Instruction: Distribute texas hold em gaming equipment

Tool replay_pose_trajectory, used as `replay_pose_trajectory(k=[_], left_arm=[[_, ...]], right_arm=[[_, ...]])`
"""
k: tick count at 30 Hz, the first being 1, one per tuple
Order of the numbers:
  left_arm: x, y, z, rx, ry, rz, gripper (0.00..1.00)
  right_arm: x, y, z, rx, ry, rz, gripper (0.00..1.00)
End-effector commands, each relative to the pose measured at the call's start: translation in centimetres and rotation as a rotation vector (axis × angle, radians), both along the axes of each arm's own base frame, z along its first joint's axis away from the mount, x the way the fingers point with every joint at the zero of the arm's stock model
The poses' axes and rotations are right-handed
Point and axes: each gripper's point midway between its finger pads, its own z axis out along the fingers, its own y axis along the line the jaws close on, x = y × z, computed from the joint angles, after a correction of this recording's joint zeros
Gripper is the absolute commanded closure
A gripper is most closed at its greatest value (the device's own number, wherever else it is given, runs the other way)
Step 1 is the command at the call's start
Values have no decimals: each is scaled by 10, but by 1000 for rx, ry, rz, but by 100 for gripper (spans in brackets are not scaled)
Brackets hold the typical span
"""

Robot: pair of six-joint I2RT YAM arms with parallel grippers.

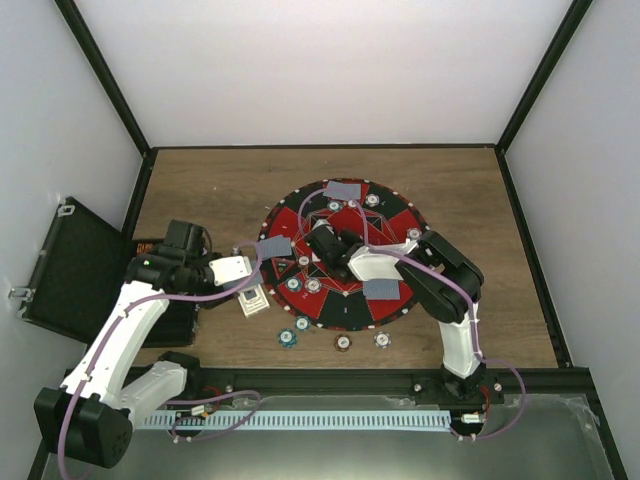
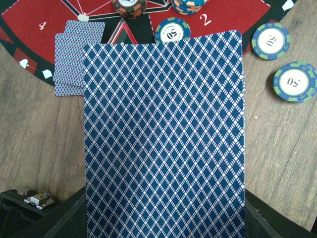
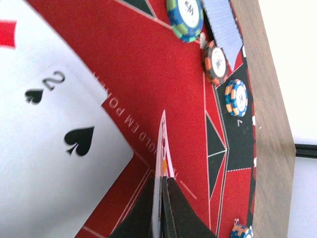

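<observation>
Blue diamond-backed card [image 2: 163,139] fills the middle of the left wrist view. It is pinched in the left claw [image 1: 248,290], which is over half open around it, above the wooden surface [image 2: 39,148] at the edge of the round poker mat [image 2: 237,15]. The risk, in my judgement: this card hides its own landing place, so a too early release may drop it on the 50 chip [image 2: 172,30] or half off the mat, beside the pair of cards [image 2: 74,54]. The right claw [image 3: 162,191] is closed tightly on an edge-on card [image 3: 162,144] over the red felt, near the two of spades [image 3: 54,148] — so small a grip may let it twist or slip.
</observation>
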Motion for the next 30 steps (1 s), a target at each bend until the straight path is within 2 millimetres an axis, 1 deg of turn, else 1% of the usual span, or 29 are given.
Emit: replay_pose_trajectory(k=[1, 3, 6, 7, 8, 9, 10, 12, 14, 15, 16, 18, 21, 24, 25, 28, 30], left_arm=[[3, -3, 4, -21, -20, -7, 75], [4, -4, 5, -25, -18, -6, 75], [4, -4, 5, -25, -18, -7, 75], [4, -4, 6, -27, -20, -8, 75], [4, -5, 6, -29, -20, -9, 76], [4, -4, 6, -30, -20, -7, 75], [4, -5, 6, -31, -20, -10, 75], [4, -5, 7, -32, -22, -10, 76], [5, -5, 7, -32, -23, -10, 75], [5, -5, 8, -33, -25, -10, 75], [5, -6, 8, -34, -24, -11, 75], [5, -5, 7, -32, -23, -10, 75], [5, -6, 8, -32, -25, -12, 75], [5, -5, 8, -30, -26, -12, 75], [6, -5, 8, -30, -27, -12, 75], [6, -6, 8, -32, -26, -14, 75], [6, -6, 8, -35, -27, -15, 76]], right_arm=[[-14, -2, -7, -11, 26, -3, 98], [-23, -1, -10, 9, 59, -4, 94], [-36, 5, -5, 77, 101, 3, 84], [-39, 6, -3, 98, 113, 5, 77], [-41, 7, 0, 119, 121, 1, 66], [-43, 7, 4, 140, 124, -6, 57], [-44, 8, 9, 158, 127, -9, 51], [-45, 9, 20, 197, 120, -20, 39], [-45, 10, 36, 238, 100, -29, 29], [-44, 11, 44, 262, 88, -33, 25], [-44, 12, 53, 292, 76, -34, 19], [-45, 16, 72, 353, 60, -26, 10], [-49, 21, 88, 433, 68, -13, 7], [-58, 25, 96, 514, 97, -11, 6], [-60, 24, 99, 542, 100, -23, 4], [-62, 17, 99, 649, 133, -97, 0], [-63, 16, 90, 757, 224, -168, 2]])
